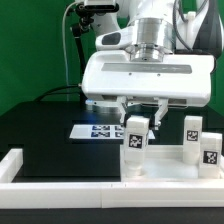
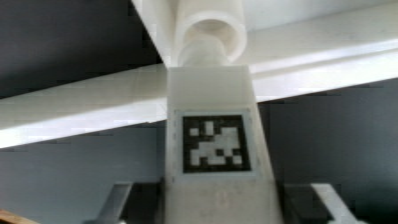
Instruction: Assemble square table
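Arm: the white Franka arm is reaching down over the black table (image 1: 50,135) from above, its wide white wrist block filling the middle of the exterior view.
Gripper: the gripper (image 1: 137,124) is hanging at a tilt, its 2 dark fingers (image 1: 124,108) sitting on either side of 1 upright leg.
Claw state: it is grasping the held leg (image 1: 136,138); in the wrist view the fingers (image 2: 118,198) are flanking the leg's tagged face (image 2: 215,150) closely on both sides.
Held leg: a short white post with a black-and-white tag, standing upright, its lower end sitting on or just above the white tabletop; I cannot tell whether it is touching.
Tabletop: the square table top (image 1: 165,165) is lying flat at the front of the scene, toward the exterior view's right, just behind the front wall.
Other legs: 2 more tagged legs are standing upright on the top, 1 (image 1: 191,128) further back and 1 (image 1: 209,148) nearer the exterior view's right edge.
Marker board: the marker board (image 1: 95,130) is lying flat on the black surface behind the held leg.
Wall: a long white wall piece (image 1: 60,190) is running along the front, with a short return at the exterior view's left.
Backdrop: a green curtain (image 1: 30,50) is hanging behind.
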{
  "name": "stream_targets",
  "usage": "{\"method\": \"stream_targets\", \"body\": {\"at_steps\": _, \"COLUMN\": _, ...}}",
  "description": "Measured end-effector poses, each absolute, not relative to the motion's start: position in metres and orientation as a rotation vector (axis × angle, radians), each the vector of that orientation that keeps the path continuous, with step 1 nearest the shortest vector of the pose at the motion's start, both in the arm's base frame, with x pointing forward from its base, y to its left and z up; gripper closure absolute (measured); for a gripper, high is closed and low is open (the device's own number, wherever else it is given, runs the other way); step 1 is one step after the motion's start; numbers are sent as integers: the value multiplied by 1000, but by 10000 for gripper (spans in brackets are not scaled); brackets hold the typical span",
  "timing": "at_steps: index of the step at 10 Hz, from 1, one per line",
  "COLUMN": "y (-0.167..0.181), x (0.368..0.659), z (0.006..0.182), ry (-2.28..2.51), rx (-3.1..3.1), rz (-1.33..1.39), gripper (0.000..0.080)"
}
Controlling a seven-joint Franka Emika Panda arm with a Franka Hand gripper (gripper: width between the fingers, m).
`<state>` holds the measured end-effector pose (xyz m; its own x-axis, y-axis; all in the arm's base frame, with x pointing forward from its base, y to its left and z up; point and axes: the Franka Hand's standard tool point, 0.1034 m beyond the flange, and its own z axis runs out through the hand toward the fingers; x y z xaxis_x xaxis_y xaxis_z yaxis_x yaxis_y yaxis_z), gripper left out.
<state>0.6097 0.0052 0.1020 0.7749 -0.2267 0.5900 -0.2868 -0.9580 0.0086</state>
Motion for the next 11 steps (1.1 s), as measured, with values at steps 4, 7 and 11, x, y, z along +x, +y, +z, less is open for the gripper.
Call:
{"method": "stream_targets", "body": {"at_steps": 4, "y": 9, "x": 609, "z": 102, "ry": -407, "rx": 2869, "rz": 937, "gripper": 508}}
{"method": "stream_targets", "body": {"at_steps": 7, "y": 11, "x": 607, "z": 99, "ry": -401, "rx": 2873, "rz": 927, "gripper": 508}}
{"method": "stream_targets", "body": {"at_steps": 11, "y": 7, "x": 605, "z": 93, "ry": -402, "rx": 2873, "rz": 906, "gripper": 508}}
